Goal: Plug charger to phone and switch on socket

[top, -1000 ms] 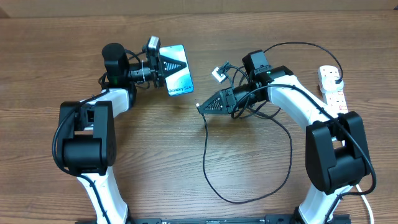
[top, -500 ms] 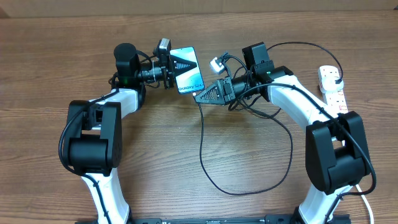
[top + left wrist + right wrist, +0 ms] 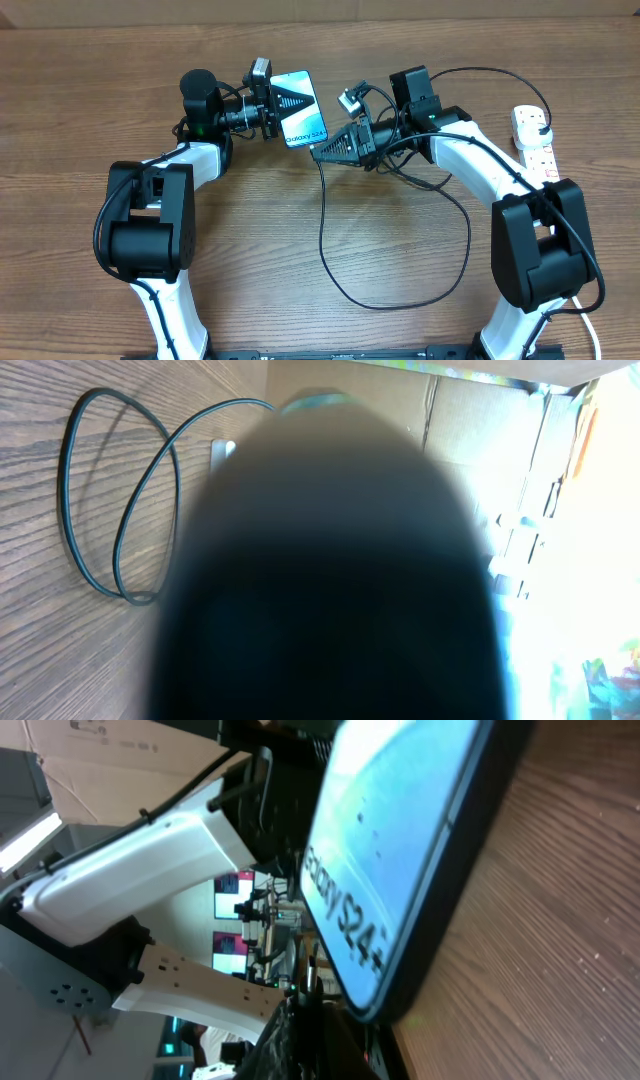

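In the overhead view the left arm [image 3: 150, 200] rises from the lower left of the frame and bends rightward near the top. The left pincer [image 3: 290, 101] lies sideways, clamped on the phone [image 3: 305, 125]. The right arm [image 3: 480, 165] rises from the lower right and reaches left toward upper centre. The right pincer [image 3: 322, 152] is closed on the charger [image 3: 325, 230], just beside the left pincer.
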`<state>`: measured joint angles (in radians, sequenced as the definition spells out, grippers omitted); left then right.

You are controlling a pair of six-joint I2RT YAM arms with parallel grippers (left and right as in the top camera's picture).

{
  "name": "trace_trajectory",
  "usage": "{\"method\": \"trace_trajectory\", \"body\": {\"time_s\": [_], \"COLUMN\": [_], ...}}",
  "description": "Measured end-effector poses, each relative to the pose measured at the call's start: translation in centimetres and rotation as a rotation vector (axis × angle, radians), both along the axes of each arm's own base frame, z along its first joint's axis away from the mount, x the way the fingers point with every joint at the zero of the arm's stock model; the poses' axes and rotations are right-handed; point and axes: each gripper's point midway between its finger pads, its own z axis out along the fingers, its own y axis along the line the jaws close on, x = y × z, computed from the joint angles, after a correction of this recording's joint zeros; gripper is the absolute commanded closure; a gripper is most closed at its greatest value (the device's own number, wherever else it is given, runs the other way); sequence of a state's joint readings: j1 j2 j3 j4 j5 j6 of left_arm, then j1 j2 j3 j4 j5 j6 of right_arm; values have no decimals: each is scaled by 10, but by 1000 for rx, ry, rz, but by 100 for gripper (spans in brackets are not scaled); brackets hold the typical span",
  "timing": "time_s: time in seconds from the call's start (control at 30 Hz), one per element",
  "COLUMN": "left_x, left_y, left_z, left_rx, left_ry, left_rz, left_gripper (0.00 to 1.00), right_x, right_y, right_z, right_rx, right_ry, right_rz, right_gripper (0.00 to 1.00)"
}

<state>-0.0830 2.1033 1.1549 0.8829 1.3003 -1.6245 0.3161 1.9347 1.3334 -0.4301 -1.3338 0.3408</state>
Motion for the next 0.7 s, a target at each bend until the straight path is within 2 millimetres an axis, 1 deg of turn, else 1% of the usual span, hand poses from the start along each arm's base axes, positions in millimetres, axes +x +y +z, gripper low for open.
{"method": "trace_trajectory", "body": {"time_s": [0.37, 0.7], "left_x": [1, 1], "left_y": [0, 0], "left_z": [2, 3], "left_rx": [-5, -8], "left_ry": [0, 3], "left_rz": [4, 4], "left_gripper": [95, 95], "right_x": [2, 8], "right_y": [0, 3], "right_z": [0, 3], "right_rx": [-7, 1], "right_ry": [18, -6], "right_rz": [-10, -20], "right_gripper": [96, 96]}}
